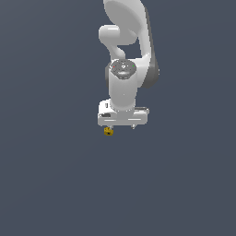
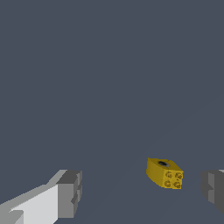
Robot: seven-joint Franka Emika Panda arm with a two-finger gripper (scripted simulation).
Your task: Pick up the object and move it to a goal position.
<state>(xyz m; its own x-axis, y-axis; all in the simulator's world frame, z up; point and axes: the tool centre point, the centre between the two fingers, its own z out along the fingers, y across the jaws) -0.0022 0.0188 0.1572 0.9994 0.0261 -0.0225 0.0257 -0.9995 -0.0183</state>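
Yellow-orange and blocky, the object (image 1: pixel 108 131) sits just under the white gripper (image 1: pixel 121 125) in the exterior view, off toward that view's left end of the gripper's crossbar rather than under its middle. It is far smaller than the gripper body above it. The wrist view shows the object (image 2: pixel 165 173) more plainly: a stubby wedge-like piece with a dark hole in its upper face and four small studs on the side facing the camera.

The gripper (image 2: pixel 142 192) is spread wide. One grey fingertip (image 2: pixel 70 192) stands well apart from the object, while the other fingertip (image 2: pixel 213 190) is near it, with a gap between them. The object lies between the two fingers but much closer to one, and nothing touches it. That wide spread suits a piece this small, since it leaves room for the fingers to come down on either side.

The surface under everything is a plain dark blue-grey with no visible edges, and no goal marker shows in either view. Judging by this, the grasp is not yet made; the arm (image 1: pixel 124 55) hangs straight down over the piece, wrist vertical, seemingly in the approach step. Because the piece is off-centre, closing may nudge it sideways first.
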